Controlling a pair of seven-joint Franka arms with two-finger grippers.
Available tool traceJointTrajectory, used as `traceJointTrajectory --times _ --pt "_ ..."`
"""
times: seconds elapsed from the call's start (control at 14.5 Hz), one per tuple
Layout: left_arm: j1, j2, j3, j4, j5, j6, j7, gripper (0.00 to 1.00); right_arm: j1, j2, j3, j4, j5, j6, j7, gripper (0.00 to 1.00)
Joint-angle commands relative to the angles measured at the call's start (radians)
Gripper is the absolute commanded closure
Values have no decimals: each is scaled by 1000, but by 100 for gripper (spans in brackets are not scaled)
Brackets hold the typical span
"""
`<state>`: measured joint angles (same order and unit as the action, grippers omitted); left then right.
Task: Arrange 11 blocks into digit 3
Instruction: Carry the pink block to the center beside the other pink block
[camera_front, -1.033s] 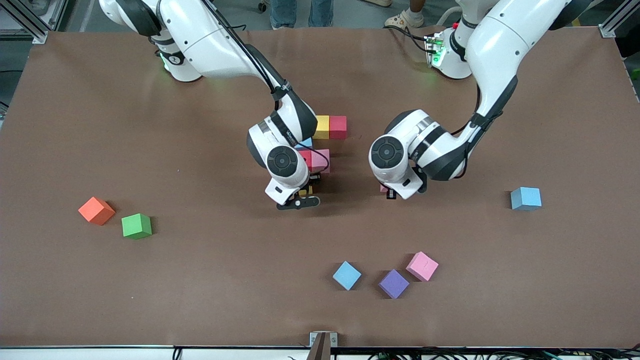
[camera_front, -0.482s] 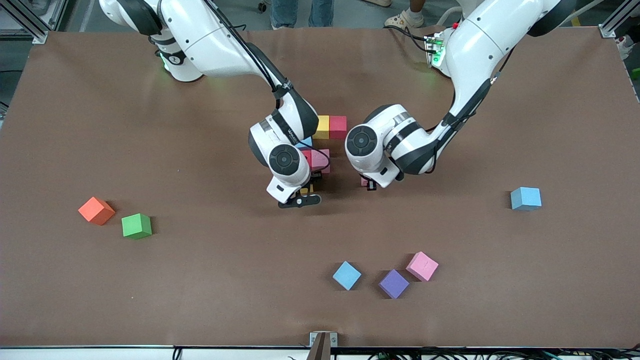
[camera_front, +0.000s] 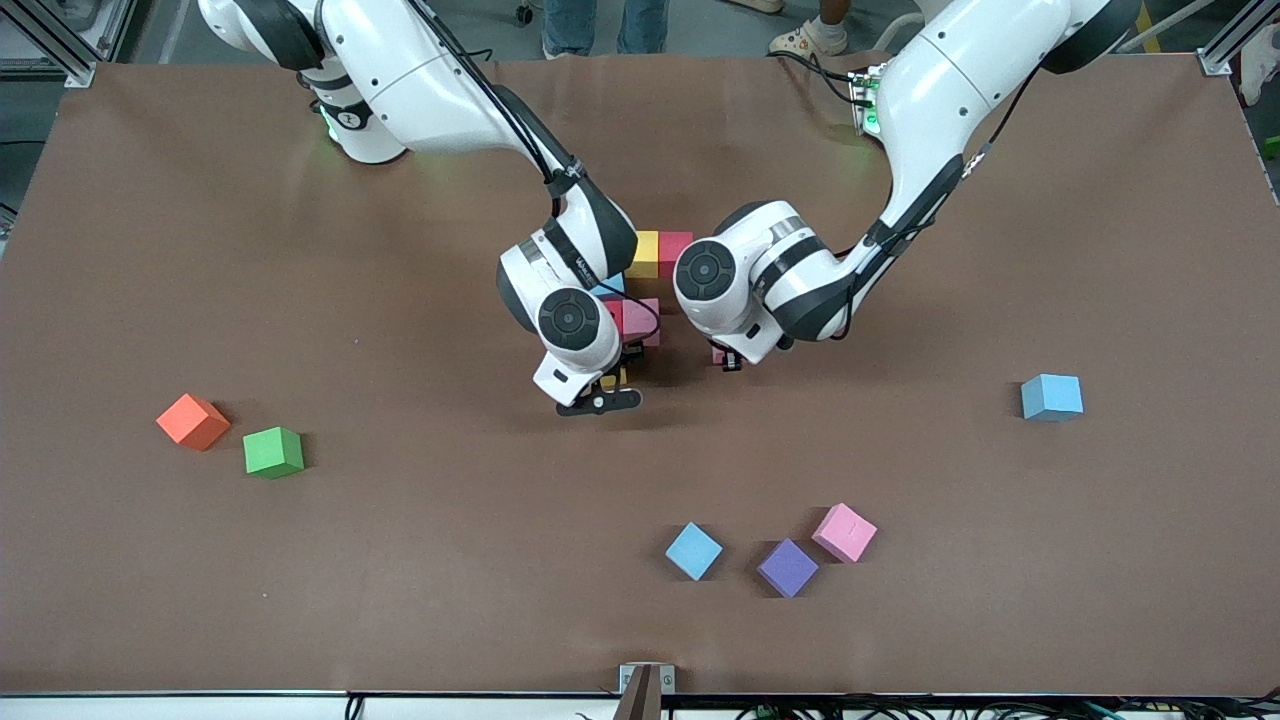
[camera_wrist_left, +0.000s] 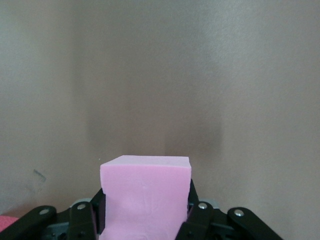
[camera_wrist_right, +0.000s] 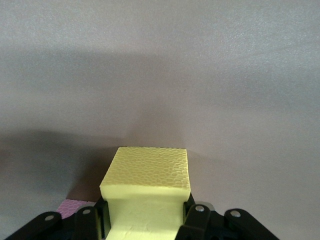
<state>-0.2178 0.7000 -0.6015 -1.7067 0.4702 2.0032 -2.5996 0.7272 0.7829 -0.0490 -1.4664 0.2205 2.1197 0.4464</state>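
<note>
I see small matte foam cubes. Mid-table, the started figure shows a yellow cube (camera_front: 645, 254), red cube (camera_front: 676, 252) and pink cube (camera_front: 642, 318); both arms hide the rest. My left gripper (camera_wrist_left: 145, 220) clamps a pink block (camera_wrist_left: 145, 197), my right gripper (camera_wrist_right: 145, 220) a yellow block (camera_wrist_right: 145, 195). Loose: two light-blue, one purple, pink, green, orange, spread around the table.

Mid-table crowded: right gripper (camera_front: 607, 383) w/ yellow block (camera_wrist_right: 145, 192) clamped, left gripper (camera_front: 727, 358) w/ pink block (camera_wrist_left: 145, 197) clamped, both low, just beside built blocks (camera_front: 660, 254); narrow gap btwn wrists only.

Right arm's end: orange cube (camera_front: 193, 421) + green block (camera_front: 273, 451) side by side, open table around.

Near front camera: blue block (camera_front: 693, 550), purple block (camera_front: 787, 567), second pink block (camera_front: 844, 532) tight cluster, little finger room.

Lone light blue block (camera_front: 1051, 397) toward left arm's end: free all sides.
</note>
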Motion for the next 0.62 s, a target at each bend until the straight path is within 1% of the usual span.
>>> traceJointTrajectory --times 0.0,0.55 --pt "-14 -10 0 -7 -12 5 -33 91 15 -25 -5 -71 20 8 5 54" --pt "-37 -8 0 -10 -12 5 -66 91 17 -27 -5 -81 20 9 5 52"
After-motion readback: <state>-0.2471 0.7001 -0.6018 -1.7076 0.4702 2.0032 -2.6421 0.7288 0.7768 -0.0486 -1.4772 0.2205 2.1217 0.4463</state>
